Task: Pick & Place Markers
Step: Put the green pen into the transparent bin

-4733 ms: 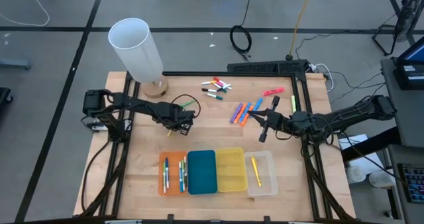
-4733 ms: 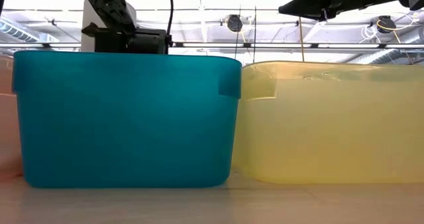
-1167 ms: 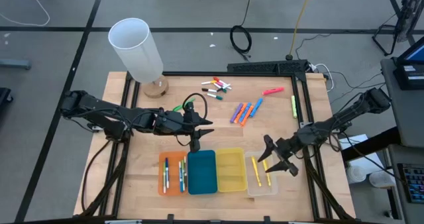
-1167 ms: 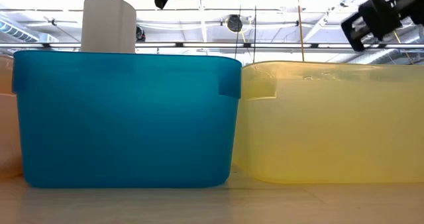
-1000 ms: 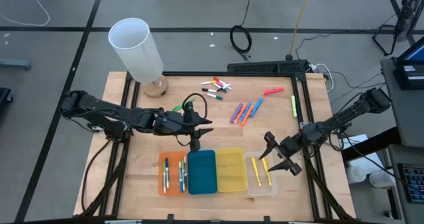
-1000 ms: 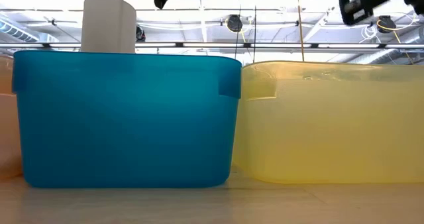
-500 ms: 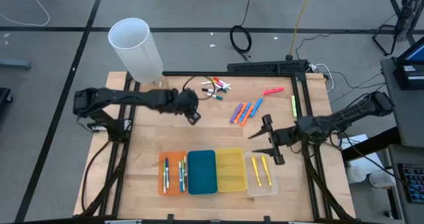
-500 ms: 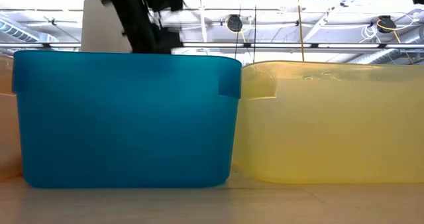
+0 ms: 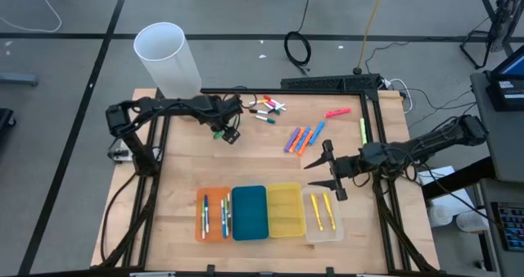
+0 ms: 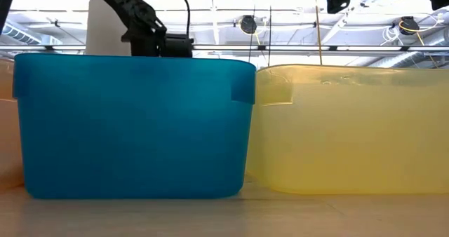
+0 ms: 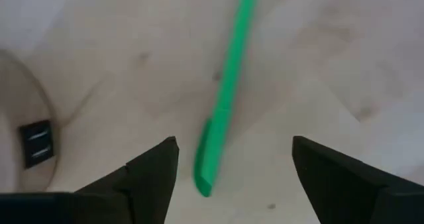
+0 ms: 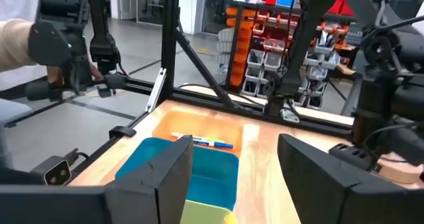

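L gripper (image 11: 232, 168) stands wide, nothing in it, fingers (image 11: 149, 174) on either side of a green marker (image 11: 225, 105) lying flat on the bare wood. I judge the step in hand to be the pick of this marker. In the wrist view its near end sits about midway between the fingertips, while the body runs away from the gripper at a slant, so the jaws straddle only the end.

To do it well, I think I should:
- push fwd a little so the pads bracket the barrel nearer mid-length, not the tip
- rotate the wrist so the closing line crosses the barrel square; a slanted grip may make it pivot or squirt out
- drop until the pads nearly touch the wood, then close slow
- lift straight before any traverse

From above, L gripper (image 9: 228, 132) is at the far-left of the table (image 9: 270, 166), just right of the white tube (image 9: 168, 60). A cluster of white markers (image 9: 266, 107) lies close by to its right; keep clear of it on descent.

R gripper (image 9: 326, 175) also spread, empty, hovering mid-right, just far of the clear tray (image 9: 322, 215), which holds two yellow markers. It waits there. Orange, blue, yellow trays sit in a row along the near edge, left of the clear one.
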Tool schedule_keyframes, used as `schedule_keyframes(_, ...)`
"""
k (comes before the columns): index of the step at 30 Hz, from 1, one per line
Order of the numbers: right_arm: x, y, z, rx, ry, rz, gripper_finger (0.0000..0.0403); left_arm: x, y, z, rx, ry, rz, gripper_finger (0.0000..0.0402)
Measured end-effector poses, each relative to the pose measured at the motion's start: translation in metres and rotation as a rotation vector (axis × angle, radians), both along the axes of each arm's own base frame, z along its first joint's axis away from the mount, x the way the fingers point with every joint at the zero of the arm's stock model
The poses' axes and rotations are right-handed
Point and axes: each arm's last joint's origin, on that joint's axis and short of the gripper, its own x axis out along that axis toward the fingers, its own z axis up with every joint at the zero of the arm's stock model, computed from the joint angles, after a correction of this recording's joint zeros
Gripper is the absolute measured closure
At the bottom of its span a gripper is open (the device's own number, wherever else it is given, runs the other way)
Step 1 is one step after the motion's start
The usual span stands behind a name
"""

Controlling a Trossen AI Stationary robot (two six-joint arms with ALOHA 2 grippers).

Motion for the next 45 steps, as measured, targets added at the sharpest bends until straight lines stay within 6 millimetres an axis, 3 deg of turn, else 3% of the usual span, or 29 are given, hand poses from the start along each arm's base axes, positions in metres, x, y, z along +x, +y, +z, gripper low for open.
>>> schedule_keyframes(14,0.000,0.000,0.000,0.014,0.001,0.001,0.0193,0.007,0.012,-0.047,-0.132,0.099,-0.013,0.0147)
schedule_keyframes(18,0.000,0.000,0.000,0.018,0.002,0.001,0.0193,0.007,0.011,-0.052,-0.155,0.103,-0.011,0.0171)
schedule_keyframes(22,0.000,0.000,0.000,0.020,0.005,0.001,0.0195,0.006,0.008,-0.050,-0.194,0.101,0.027,0.0226)
schedule_keyframes(28,0.000,0.000,-0.001,0.019,0.009,0.000,0.0195,0.004,0.007,-0.049,-0.208,0.104,0.021,0.0346)
schedule_keyframes(32,0.000,0.000,-0.001,0.019,0.010,0.000,0.0195,0.004,0.008,-0.048,-0.195,0.107,0.003,0.0361)
schedule_keyframes(38,0.000,0.000,-0.001,0.018,0.010,-0.008,0.0195,0.001,-0.001,-0.026,-0.111,0.088,-0.059,0.0360)
schedule_keyframes(45,0.001,-0.006,-0.004,-0.006,0.037,-0.190,0.0195,0.002,-0.026,0.041,0.057,-0.183,-0.153,0.0400)
